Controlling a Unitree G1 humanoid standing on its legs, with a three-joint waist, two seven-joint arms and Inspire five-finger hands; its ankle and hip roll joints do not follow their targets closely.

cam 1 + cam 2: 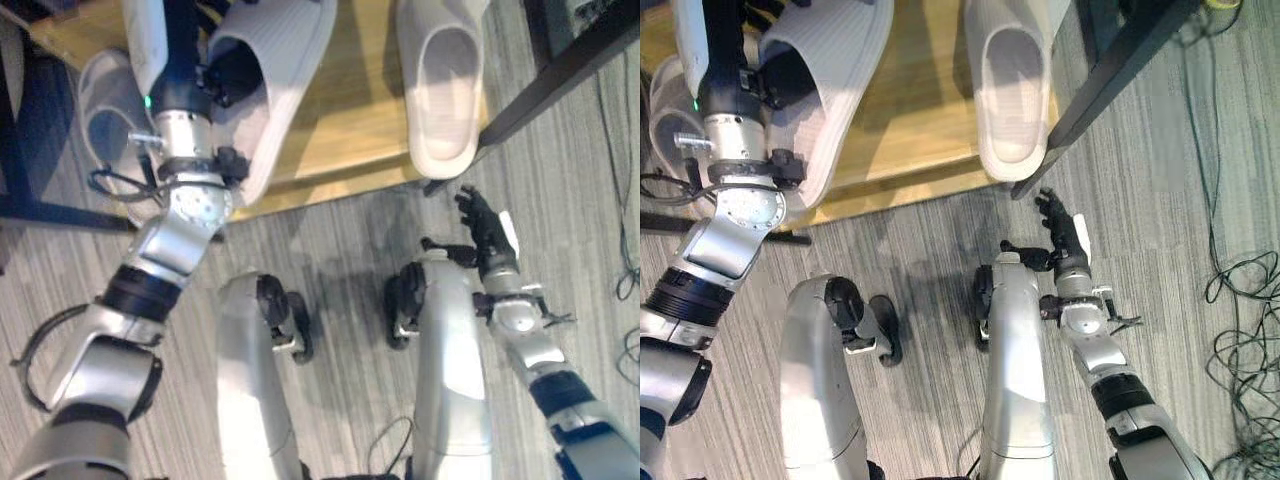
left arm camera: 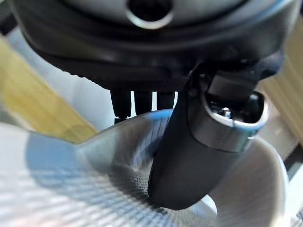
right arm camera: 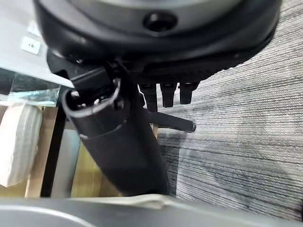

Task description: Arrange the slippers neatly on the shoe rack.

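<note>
Left eye view: we are pinching a white ribbed slipper (image 1: 285, 75) at upper left with our left hand (image 1: 215, 80); our right hand (image 1: 485, 230) is hanging relaxed, fingers straight, at lower right.

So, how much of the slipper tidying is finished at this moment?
One slipper already lies on the wooden shelf, its heel over the front edge. The left hand has its thumb inside a second slipper at the shelf's front, so that one is in hand. A third slipper waits at the far left. The right hand hangs idle over the carpet.
</note>
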